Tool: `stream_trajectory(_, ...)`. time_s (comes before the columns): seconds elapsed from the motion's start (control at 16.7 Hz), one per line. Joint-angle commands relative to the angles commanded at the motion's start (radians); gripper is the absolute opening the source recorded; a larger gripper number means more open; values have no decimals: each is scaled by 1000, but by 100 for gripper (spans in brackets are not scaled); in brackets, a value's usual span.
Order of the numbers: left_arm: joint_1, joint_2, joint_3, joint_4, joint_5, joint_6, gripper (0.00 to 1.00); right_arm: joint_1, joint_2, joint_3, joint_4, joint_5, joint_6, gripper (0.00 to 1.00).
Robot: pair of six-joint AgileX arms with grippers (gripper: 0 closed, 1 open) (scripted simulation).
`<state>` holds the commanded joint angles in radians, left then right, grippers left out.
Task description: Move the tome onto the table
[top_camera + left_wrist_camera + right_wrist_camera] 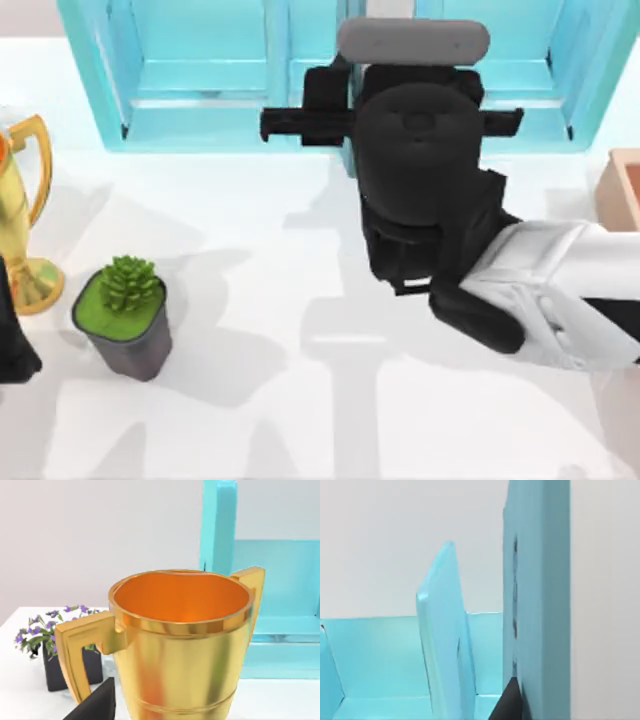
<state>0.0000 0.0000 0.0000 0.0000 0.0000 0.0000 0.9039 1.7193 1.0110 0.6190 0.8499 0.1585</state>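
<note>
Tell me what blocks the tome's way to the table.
Nothing visible: the table in front of the tome is bare; the plant and trophy stand off to the left, the box at the right.

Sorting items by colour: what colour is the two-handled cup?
Shiny gold, orange-tinted inside; the cup shows best in the left wrist view.

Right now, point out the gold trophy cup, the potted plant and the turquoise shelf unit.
gold trophy cup (182, 650): left wrist view, front of its body.
potted plant (128, 284): top view, its green leaves.
turquoise shelf unit (205, 75): top view, left compartment's back panel.
</note>
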Motion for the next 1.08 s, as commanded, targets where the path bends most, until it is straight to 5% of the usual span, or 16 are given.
stream_trajectory(0.66, 0, 0, 0, 0, 0, 0, 100, -37, -43, -415, 201, -258, -1145, 0)
stream_trajectory(1.08, 0, 0, 0, 0, 0, 0, 100, -69, -111, -579, 275, -378, -1487, 0)
